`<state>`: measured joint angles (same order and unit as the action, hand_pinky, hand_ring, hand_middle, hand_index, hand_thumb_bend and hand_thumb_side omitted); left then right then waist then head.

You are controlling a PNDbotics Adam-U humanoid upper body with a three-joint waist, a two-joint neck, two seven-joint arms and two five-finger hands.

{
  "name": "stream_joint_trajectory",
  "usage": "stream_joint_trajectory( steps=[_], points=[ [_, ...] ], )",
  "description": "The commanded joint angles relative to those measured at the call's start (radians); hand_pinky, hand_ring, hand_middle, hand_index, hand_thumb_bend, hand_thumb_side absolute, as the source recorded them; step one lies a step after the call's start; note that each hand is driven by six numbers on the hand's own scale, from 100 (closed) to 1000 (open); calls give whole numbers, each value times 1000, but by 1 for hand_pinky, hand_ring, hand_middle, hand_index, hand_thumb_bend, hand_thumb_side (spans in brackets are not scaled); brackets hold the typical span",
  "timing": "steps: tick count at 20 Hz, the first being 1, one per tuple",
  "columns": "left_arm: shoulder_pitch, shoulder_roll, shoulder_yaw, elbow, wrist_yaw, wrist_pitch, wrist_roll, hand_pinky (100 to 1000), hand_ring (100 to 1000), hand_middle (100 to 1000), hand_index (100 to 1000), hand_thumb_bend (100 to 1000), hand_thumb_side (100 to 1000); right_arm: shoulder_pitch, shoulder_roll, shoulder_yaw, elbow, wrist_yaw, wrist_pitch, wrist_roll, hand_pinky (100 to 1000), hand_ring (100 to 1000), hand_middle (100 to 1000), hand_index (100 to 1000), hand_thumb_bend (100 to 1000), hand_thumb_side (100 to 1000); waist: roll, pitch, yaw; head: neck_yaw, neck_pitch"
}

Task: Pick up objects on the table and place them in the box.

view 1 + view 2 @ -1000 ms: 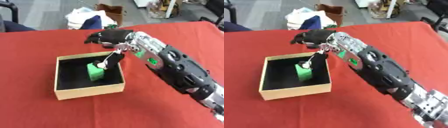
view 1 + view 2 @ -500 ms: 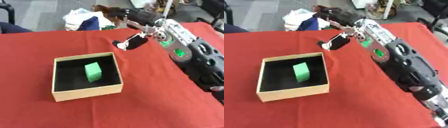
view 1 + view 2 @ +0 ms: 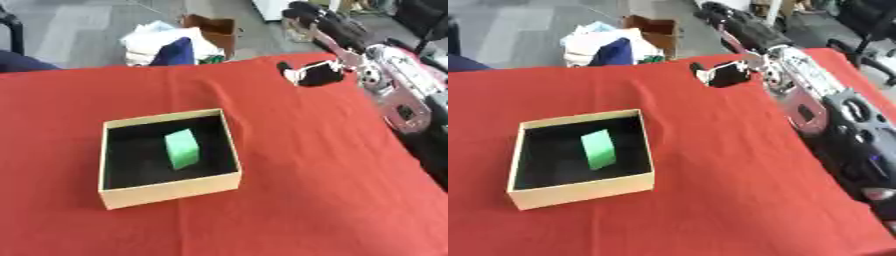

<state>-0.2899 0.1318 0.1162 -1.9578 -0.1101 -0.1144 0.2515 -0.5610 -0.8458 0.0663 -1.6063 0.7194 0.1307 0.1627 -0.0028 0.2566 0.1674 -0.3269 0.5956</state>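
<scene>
A green block lies inside the tan cardboard box, which has a black lining and stands on the red tablecloth left of centre. My right hand is raised at the upper right, well away from the box, with its fingers straight and nothing in them. Its black and silver arm runs down the right edge. The left hand shows in neither view.
The red tablecloth covers the table, with a fold near the far edge. Beyond the table lie a heap of cloth and a brown cardboard box on the floor.
My right hand let go of the green block in the box, then rose and drew back to the upper right. The block stays in the box.
</scene>
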Motion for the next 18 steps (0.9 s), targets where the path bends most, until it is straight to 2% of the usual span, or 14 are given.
stream_joint_trajectory(
  steps=[1, 4, 5, 6, 8, 9, 10, 18],
  points=[
    [-5, 23, 7, -14, -1, 1, 4, 620, 654, 635, 775, 100, 476, 7, -46, -37, 2, -16, 14, -34, 829, 964, 999, 1000, 248, 337, 2, -13, -6, 6, -11],
    [-6, 24, 6, -14, -1, 1, 0, 620, 654, 636, 775, 100, 478, 33, -49, -50, 6, -25, 22, -53, 827, 966, 999, 1000, 243, 338, 3, -13, -10, 8, -11],
    [-5, 23, 6, -14, -1, 1, 0, 620, 654, 636, 775, 100, 478, 41, -49, -53, 7, -28, 24, -57, 826, 966, 998, 1000, 244, 286, 3, -13, -11, 8, -12],
    [-5, 23, 7, -14, -1, 1, 0, 620, 655, 637, 775, 100, 479, 49, -50, -56, 8, -32, 27, -61, 825, 966, 998, 1000, 237, 336, 2, -13, -12, 9, -13],
    [-4, 23, 6, -14, -1, 1, -2, 620, 655, 637, 775, 100, 480, 64, -50, -62, 10, -40, 31, -70, 822, 968, 997, 1000, 236, 338, 2, -14, -13, 9, -14],
    [-4, 23, 6, -14, -1, 1, -2, 620, 655, 637, 775, 100, 480, 71, -50, -64, 10, -44, 32, -75, 822, 968, 996, 1000, 275, 282, 2, -14, -15, 9, -14],
    [-4, 23, 6, -13, 0, 1, -3, 620, 655, 638, 775, 100, 480, 78, -50, -65, 10, -48, 33, -78, 822, 968, 998, 1000, 242, 344, 2, -14, -16, 9, -14],
    [-2, 23, 6, -13, 1, 0, -6, 620, 657, 640, 776, 100, 483, 107, -48, -66, 13, -65, 31, -94, 820, 969, 996, 1000, 261, 374, 4, -13, -19, 5, -13]
  ],
)
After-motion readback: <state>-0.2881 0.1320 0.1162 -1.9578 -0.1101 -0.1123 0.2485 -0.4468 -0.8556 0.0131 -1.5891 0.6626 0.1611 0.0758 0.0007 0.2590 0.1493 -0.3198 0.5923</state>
